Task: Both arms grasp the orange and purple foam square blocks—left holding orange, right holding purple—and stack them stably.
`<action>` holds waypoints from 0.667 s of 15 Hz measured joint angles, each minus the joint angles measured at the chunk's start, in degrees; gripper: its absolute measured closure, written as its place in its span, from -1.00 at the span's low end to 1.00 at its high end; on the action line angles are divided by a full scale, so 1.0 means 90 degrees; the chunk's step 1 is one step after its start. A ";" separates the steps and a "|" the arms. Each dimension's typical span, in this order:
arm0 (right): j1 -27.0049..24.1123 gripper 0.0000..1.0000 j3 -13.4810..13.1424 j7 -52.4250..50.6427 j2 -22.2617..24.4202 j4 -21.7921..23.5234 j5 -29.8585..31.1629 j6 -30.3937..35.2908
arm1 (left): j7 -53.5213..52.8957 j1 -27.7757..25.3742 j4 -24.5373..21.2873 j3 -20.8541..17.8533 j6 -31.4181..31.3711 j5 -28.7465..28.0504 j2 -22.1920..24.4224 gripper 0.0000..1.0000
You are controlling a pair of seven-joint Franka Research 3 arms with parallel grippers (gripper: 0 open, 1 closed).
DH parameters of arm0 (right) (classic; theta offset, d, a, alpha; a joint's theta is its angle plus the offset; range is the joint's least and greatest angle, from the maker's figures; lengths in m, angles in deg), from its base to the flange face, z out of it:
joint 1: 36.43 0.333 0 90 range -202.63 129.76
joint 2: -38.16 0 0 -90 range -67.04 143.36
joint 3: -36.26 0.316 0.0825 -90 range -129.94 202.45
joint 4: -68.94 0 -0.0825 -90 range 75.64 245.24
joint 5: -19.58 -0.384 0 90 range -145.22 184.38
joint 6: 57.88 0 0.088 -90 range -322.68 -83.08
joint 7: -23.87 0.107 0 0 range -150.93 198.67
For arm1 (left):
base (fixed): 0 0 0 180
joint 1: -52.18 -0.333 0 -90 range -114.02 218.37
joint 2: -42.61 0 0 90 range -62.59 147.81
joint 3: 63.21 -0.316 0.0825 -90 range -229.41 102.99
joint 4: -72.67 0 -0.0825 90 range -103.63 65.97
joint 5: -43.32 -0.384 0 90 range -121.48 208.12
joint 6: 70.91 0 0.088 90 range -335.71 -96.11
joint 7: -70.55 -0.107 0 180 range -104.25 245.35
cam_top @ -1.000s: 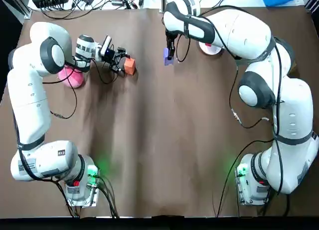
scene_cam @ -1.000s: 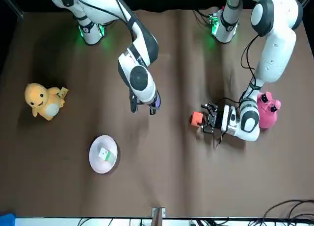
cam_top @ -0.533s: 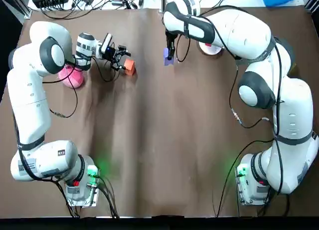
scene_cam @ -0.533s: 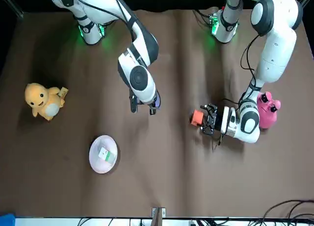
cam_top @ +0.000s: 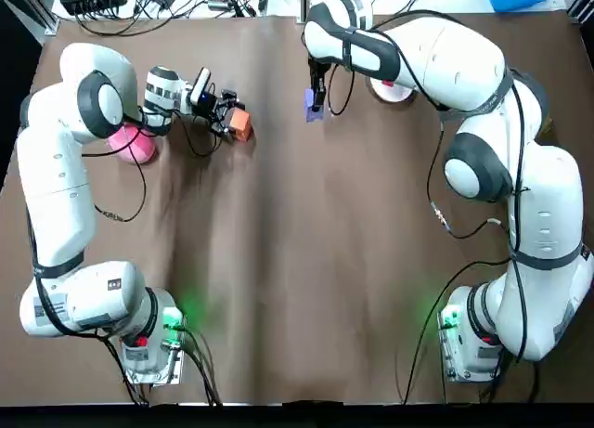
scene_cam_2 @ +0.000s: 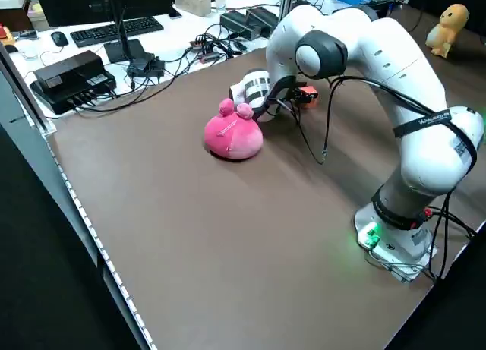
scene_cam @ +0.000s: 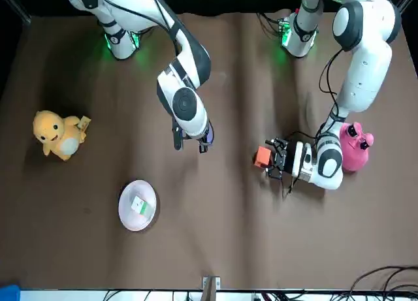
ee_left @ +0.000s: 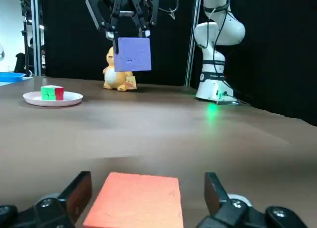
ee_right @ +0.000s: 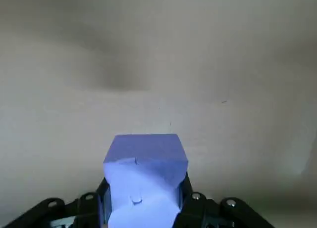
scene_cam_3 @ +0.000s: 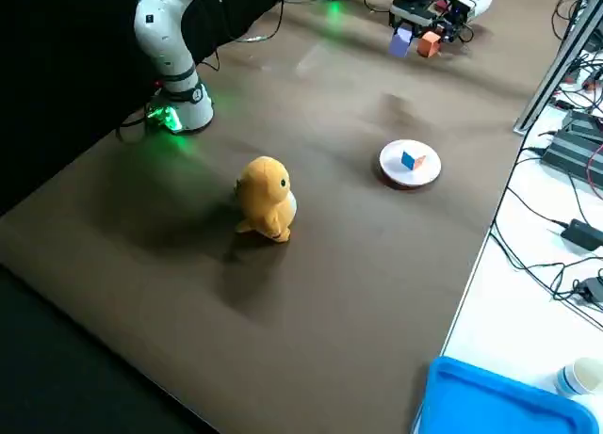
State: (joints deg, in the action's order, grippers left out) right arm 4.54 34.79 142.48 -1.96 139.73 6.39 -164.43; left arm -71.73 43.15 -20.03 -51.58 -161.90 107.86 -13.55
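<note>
Counts: 2 foam blocks, 2 plush toys, 1 plate, 1 small cube, 2 arms.

- orange block [cam_top: 241, 123]: sat on the bench [cam_top: 297, 261], toward the far edge on the left side. Left tool [ee_left: 147, 181] lay low and level with its fingers [ee_left: 79, 188] apart, one on each side of the block. The left wrist view showed a gap on both sides, so no clamp.
- purple block [cam_top: 313, 105]: clamped in the right tool [ee_right: 142, 193], pointing down, near the far edge around mid-bench. The left wrist view showed it hanging off the surface. The two blocks were near each other but apart.
- pink plush [cam_top: 133, 142]: just beside the left arm's wrist, on the outer left.
- yellow plush [scene_cam: 57, 134]: far right side, well apart from both tools.
- white plate [scene_cam: 123, 213]: near the far edge, right of the purple block, carrying the multicoloured cube [scene_cam: 138, 205].

Room: everything sat in the far third. A wide stretch of bench ran from there to the arm bases. Cables and electronics lay past the far edge.

Materials: the blocks were matte foam with square faces and sharp corners. The bench cover was brown and slightly wrinkled. The plate was round and smooth. The plush toys were soft and rounded.
</note>
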 joint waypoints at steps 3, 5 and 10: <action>0.0024 -0.07 0.0013 0.0213 0.0000 0.0000 0.0000 -0.0010 | -0.0159 0.0012 0.0004 0.0001 -0.0018 0.0000 -0.0108 -1.00; 0.0063 -0.07 0.0019 0.0414 0.0000 -0.0001 0.0000 -0.0025 | -0.0302 0.0025 0.0005 0.0003 -0.0047 -0.0001 -0.0211 -1.00; 0.0158 -0.07 0.0028 0.0757 0.0000 -0.0002 0.0000 -0.0126 | -0.0414 0.0028 0.0071 0.0009 -0.0151 -0.0001 -0.0412 -1.00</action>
State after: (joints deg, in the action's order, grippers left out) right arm 5.97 35.05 149.30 -1.96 139.72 6.39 -165.57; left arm -75.46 43.40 -19.39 -51.50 -163.26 107.85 -17.26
